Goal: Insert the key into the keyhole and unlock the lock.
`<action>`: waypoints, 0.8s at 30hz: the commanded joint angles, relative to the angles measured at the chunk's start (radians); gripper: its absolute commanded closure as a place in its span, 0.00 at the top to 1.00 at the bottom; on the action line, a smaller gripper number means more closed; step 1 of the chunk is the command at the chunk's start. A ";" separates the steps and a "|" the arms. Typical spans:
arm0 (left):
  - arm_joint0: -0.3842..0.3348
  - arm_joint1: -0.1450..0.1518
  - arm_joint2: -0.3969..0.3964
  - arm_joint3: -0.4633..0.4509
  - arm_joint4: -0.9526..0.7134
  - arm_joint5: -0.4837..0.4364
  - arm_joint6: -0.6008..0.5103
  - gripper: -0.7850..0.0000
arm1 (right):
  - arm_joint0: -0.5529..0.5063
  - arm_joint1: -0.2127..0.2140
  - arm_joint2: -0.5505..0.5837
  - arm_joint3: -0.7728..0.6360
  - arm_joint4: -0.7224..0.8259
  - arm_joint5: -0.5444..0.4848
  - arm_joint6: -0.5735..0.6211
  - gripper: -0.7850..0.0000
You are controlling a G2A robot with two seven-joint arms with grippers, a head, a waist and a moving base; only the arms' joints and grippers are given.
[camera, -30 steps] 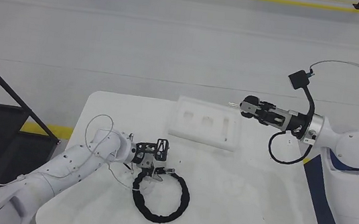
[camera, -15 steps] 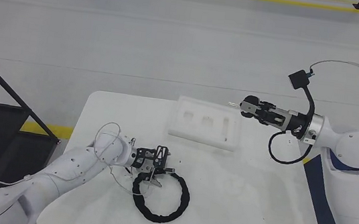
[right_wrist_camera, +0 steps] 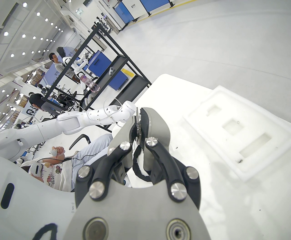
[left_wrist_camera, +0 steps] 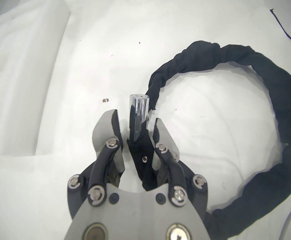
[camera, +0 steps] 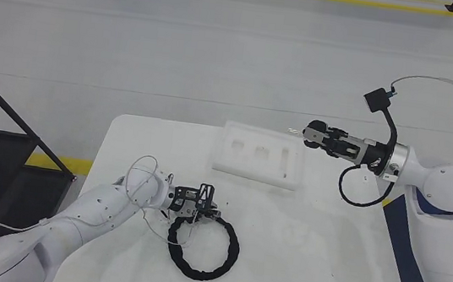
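The left gripper (left_wrist_camera: 135,119) has its jaws partly spread around the lock's chrome cylinder (left_wrist_camera: 138,106). A gap shows on one side; whether the other pad touches is hard to tell, and the keyhole cannot be made out. The right gripper (right_wrist_camera: 138,118) is pressed together on the key (right_wrist_camera: 137,114), of which just a thin metal edge peeps out. The lock (camera: 233,246), a black-sleeved loop, lies on the table (camera: 321,272) toward its near edge, partly cut off in the left wrist view. The right gripper hangs above the far edge, beside the foam tray (camera: 259,153). Bare table runs from the loop to the right edge.
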 commanded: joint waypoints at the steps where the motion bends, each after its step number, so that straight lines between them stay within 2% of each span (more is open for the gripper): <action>1: -0.002 -0.005 0.002 0.006 0.005 -0.005 0.010 0.00 | 0.000 0.000 0.000 0.000 0.000 0.000 0.000 0.00; 7: -0.010 -0.005 -0.009 0.014 0.013 -0.038 0.067 0.00 | 0.000 0.000 0.000 0.000 0.000 0.000 0.000 0.00; 14: 0.003 0.027 -0.066 -0.017 -0.019 -0.073 0.164 0.00 | 0.000 0.000 0.000 0.000 0.000 0.000 0.000 0.00; 24: 0.050 0.079 -0.166 -0.192 -0.047 -0.070 0.171 0.00 | -0.034 0.003 -0.033 -0.017 -0.030 0.036 0.021 0.00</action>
